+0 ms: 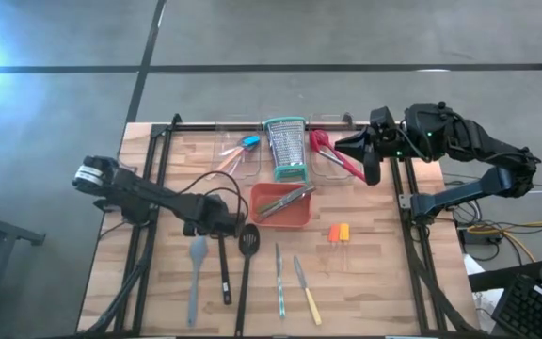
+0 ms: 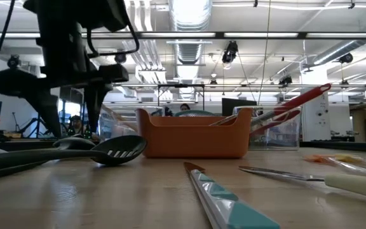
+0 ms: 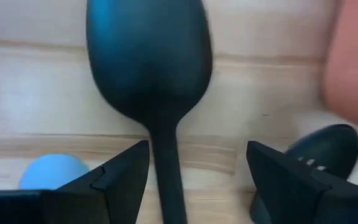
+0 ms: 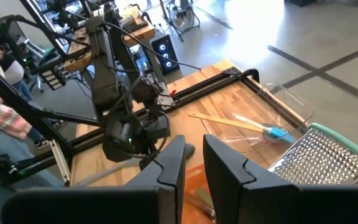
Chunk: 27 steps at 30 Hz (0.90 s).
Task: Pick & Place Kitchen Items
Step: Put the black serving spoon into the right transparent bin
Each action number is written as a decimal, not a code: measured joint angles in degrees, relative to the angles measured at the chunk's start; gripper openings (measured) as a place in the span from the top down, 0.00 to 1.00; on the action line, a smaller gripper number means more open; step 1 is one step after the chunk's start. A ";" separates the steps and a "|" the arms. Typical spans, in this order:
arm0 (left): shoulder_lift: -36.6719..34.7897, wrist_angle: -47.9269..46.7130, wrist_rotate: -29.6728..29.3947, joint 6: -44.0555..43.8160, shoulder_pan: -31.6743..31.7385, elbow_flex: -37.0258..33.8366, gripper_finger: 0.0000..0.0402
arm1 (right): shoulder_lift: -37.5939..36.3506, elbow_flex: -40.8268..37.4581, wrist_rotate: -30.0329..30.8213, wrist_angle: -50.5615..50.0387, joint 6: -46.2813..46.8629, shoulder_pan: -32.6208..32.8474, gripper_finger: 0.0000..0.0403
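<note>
Two dark jointed arms, black cables looped along them, green lights.

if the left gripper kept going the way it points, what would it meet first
Probably the black spoon: the left gripper stands open with the spoon's handle running between its fingers and the bowl just ahead. Past that is bare table, though depth is hard to judge.

A black spoon lies flat near the table's front, between a grey spatula and a black slotted turner. Right of them lie a teal-handled knife, a yellow-handled knife and two small orange tools, perhaps corn holders.
</note>
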 joint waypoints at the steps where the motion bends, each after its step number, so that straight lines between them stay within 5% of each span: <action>1: 0.26 0.47 0.44 -0.35 -0.02 -0.45 0.32 | 0.00 0.00 0.00 -0.01 -0.20 0.00 0.87; 19: 10.40 3.67 1.12 -4.49 0.59 -2.48 0.34 | -0.01 0.00 0.03 -1.26 -4.03 -2.56 0.87; 27: 11.58 0.93 0.09 -5.09 0.58 -2.59 0.69 | -0.02 0.00 0.04 -1.26 -6.00 -2.62 0.87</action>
